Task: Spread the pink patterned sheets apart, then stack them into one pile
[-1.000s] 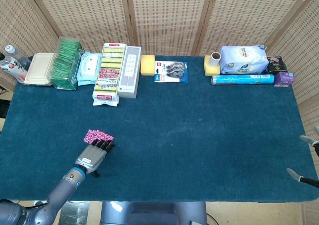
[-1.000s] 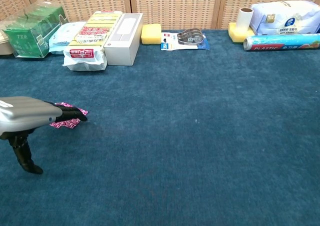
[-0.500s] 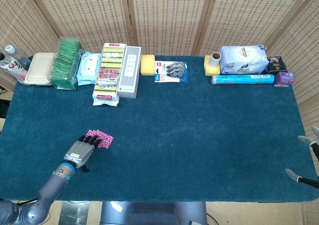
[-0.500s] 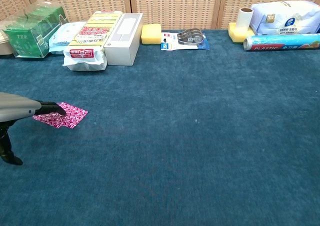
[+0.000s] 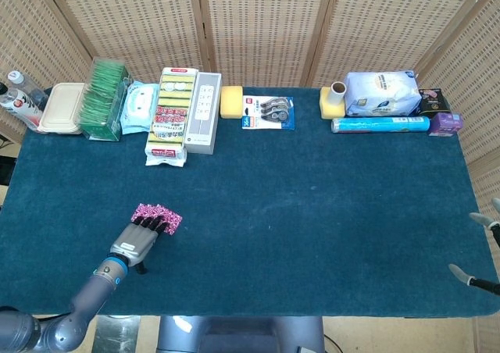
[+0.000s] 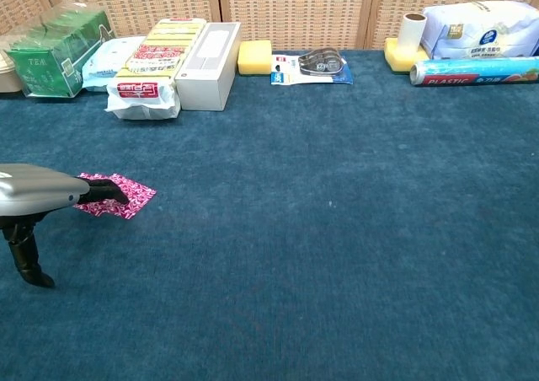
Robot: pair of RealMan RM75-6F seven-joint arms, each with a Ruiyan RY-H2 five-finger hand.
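1. Pink patterned sheets (image 5: 157,215) lie near the front-left of the blue desk (image 5: 312,212), bunched in a small cluster, and the left hand (image 5: 141,238) has its dark fingertips (image 6: 108,194) resting flat on their near edge, palm down, holding nothing.
2. Half a second ago that hand had slid to the left with the sheets dragged along; now it has moved back to the right, and the cluster sits a touch further in and more to the right.
3. My read: this back-and-forth rubbing is the spreading step, trying to shear the sheets off one another. They overlap heavily for now, so stacking is a good way off.
4. The cluster's long axis runs left to right across the desk; from the chest camera one corner points right, away from the hand.
5. Over at the front-right edge, only a few fingertips of the right hand (image 5: 483,247) poke into view, spread apart, nowhere near the sheets; it looks open and idle.
6. Far back, boxes and packets line the rear edge, among them a white box (image 5: 204,111), well apart from the action.
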